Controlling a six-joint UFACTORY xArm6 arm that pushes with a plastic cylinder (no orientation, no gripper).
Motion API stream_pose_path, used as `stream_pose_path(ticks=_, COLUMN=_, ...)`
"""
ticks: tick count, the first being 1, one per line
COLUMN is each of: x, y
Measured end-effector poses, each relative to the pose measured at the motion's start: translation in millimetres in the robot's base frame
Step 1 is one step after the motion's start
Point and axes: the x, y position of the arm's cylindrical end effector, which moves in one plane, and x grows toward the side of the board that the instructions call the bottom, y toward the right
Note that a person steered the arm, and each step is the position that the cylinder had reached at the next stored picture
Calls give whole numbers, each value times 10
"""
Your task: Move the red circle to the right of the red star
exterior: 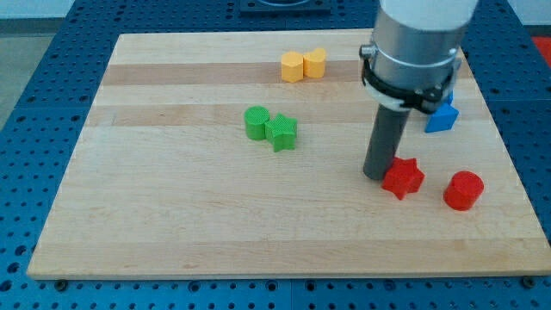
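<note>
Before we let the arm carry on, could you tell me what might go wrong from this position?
1. My tip sits right against the red star, on its left in the view, so any rightward slide could shove the star instead.
2. The red circle already lies right of the star; a pushed star could knock it.
3. The circle is near the board's right edge and could slide off.

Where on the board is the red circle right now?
The red circle sits near the board's lower right corner, just right of the red star with a small gap; my tip touches the star's left side.
</note>
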Motion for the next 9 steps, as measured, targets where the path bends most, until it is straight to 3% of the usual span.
stream_pose_path(ticks=1, x=261, y=0)
stream_pose_path(ticks=3, x=397, y=68)
stream_pose_path(ticks=5, x=808, y=720)
stream_pose_path(ticks=7, x=635, y=1303)
stream_pose_path(ticks=9, x=558, y=1184)
